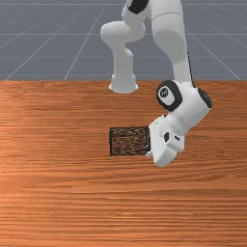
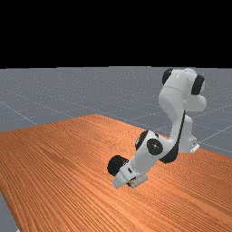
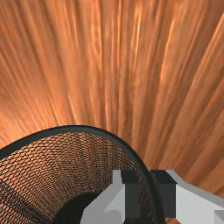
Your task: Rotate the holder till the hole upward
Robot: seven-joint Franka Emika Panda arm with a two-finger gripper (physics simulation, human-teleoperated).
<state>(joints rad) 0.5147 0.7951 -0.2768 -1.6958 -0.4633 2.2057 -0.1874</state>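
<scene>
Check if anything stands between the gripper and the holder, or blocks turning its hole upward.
Nothing visible does. The gripper is shut on the rim of the holder, one finger inside, one outside, and I see no obstacle around it.

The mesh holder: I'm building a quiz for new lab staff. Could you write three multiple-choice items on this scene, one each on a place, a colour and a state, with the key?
1. Where is the pincer?
A. Above the arm's base
B. Astride the rim of the mesh holder
C. Off the table's edge

2. What colour is the holder?
A. Black
B. Yellow
C. White

3. How does the holder stand now?
A. Upright, hole upward
B. Upside down, hole downward
C. On its side, hole facing sideways

Key:
1: B. In the wrist view one finger is inside the mouth, the other outside, with the rim between.
2: A. The mesh and rim look black in all three views.
3: C. The front view shows its long side from above, with the mouth end toward the hand.
</scene>
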